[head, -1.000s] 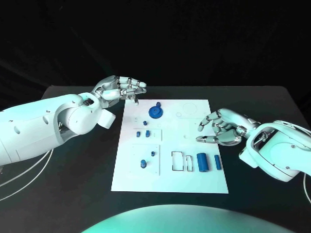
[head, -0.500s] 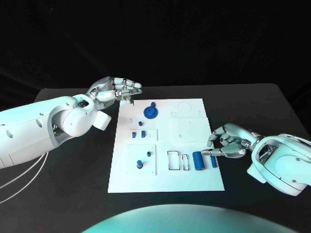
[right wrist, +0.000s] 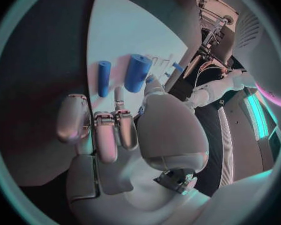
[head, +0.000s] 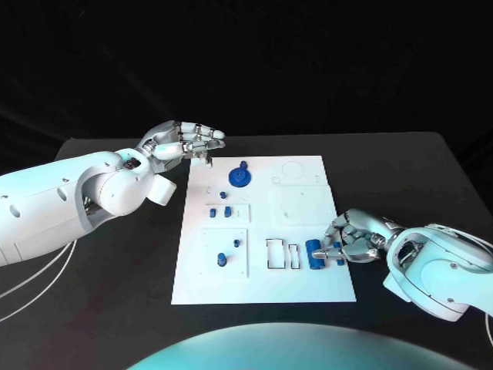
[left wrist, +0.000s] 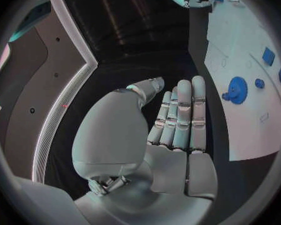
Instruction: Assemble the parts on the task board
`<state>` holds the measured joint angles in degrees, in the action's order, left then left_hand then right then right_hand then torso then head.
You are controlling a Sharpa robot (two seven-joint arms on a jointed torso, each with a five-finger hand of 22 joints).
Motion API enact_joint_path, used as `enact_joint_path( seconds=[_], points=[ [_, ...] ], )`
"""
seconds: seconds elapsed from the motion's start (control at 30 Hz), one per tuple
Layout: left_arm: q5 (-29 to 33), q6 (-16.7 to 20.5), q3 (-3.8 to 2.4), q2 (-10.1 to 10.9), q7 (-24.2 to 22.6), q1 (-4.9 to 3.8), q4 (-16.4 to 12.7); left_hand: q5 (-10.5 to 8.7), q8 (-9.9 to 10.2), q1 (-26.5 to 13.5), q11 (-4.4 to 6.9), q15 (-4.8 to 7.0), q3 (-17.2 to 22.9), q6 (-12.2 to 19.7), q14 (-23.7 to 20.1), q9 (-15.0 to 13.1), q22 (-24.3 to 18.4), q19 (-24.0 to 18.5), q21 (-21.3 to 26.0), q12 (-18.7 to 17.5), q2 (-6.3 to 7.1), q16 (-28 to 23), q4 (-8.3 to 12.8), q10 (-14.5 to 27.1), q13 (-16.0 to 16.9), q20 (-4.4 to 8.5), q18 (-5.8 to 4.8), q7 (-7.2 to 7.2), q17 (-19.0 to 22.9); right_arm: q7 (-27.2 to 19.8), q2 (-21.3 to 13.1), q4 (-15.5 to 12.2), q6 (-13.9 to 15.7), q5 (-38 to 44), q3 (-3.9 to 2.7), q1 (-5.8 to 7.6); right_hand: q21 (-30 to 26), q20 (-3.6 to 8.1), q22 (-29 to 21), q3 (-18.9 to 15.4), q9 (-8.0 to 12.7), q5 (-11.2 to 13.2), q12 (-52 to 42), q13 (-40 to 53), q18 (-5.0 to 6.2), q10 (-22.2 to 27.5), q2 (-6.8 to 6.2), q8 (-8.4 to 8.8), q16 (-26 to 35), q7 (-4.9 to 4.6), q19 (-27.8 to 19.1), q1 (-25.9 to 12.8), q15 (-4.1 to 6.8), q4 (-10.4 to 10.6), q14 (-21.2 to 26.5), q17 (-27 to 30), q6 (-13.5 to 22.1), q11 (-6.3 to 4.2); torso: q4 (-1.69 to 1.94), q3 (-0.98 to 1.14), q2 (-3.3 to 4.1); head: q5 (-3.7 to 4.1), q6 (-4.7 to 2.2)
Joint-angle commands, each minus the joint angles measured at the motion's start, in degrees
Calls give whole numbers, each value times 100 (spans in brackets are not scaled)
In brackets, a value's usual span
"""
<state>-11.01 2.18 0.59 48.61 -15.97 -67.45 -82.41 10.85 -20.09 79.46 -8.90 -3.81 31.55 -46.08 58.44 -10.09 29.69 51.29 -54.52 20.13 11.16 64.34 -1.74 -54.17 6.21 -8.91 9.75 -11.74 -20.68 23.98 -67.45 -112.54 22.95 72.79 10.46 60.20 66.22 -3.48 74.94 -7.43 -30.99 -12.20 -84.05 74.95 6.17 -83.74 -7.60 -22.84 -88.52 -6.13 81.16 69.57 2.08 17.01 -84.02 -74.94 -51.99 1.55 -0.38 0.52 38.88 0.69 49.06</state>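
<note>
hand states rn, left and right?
Left hand: open, holds nothing, off the task board's far corner.
Right hand: closed, fingers over the blue cylinders, nothing gripped.

The head camera looks down on the task board [head: 263, 231]; both wrist cameras share its edge close-up.

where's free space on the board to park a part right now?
Free: the task board's near strip, below the rectangular slots, and the far right corner, past the blue gear. Crowded: the right edge, where the right hand sits at the two blue cylinders, and the left column of small blue pieces. The left hand hovers off the far left corner.
</note>
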Motion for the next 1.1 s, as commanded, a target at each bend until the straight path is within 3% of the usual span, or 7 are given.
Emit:
enact_joint_path(
  seconds=[0.03, 0.43, 0.77, 1.1],
  points=[
    [7, -96, -3, 2, -29, -1, -17, 25, -27, -22, 1, -32, -18, 50, 5, -4, -5, 3, 22, 34, -40, -21, 1, 57, 8, -36, 83, -123, 9, 190, 60, 28, -105, 176, 2, -49, 40, -2, 47, -32, 7, -35, -31, 956, -116, -274, 8, -35, -37, 40, 49, -56, 49, 1, -513, -1051, -28, -29, -3, 4, 1, -11, 16],
    [8, -101, -3, 22, -19, -1, -27, 25, -27, -22, 1, -32, -18, 50, 5, -4, -5, 3, 22, 34, -40, -21, 1, 57, 8, -36, 83, -123, 9, 297, 339, 155, -153, 321, 1, -215, 60, 12, 72, -20, 15, -40, -52, 983, -120, -290, 89, -100, -40, 76, 58, -48, 71, -11, -515, -1062, -128, -59, 0, -1, 1, -42, 34],
    [8, -99, -3, 26, -15, -1, -29, 26, -38, -36, 1, -34, -24, 56, 3, -6, -9, 0, 27, 48, -45, -19, -7, 69, 9, -39, 83, -124, 11, 393, 408, 164, -335, 467, 1, -248, 90, 56, 123, 54, 91, -18, -71, 1018, -129, -312, 161, -142, -49, 130, 74, 493, 117, -39, -520, -1098, -278, -110, -6, -3, -2, -46, 50],
    [7, -119, -2, 28, 5, -1, -30, 27, -43, -37, 1, -34, -25, 59, 1, -6, -11, -1, 29, 55, -45, -18, -6, 75, 9, -40, 83, -124, 11, 554, 434, 148, -390, 594, 1, -256, 97, 64, 139, 56, 137, -13, -70, 1025, -133, -316, 136, -123, -49, 134, 78, 680, 123, -47, -521, -1102, -313, -115, -1, -3, -6, -36, 47]
  ],
)
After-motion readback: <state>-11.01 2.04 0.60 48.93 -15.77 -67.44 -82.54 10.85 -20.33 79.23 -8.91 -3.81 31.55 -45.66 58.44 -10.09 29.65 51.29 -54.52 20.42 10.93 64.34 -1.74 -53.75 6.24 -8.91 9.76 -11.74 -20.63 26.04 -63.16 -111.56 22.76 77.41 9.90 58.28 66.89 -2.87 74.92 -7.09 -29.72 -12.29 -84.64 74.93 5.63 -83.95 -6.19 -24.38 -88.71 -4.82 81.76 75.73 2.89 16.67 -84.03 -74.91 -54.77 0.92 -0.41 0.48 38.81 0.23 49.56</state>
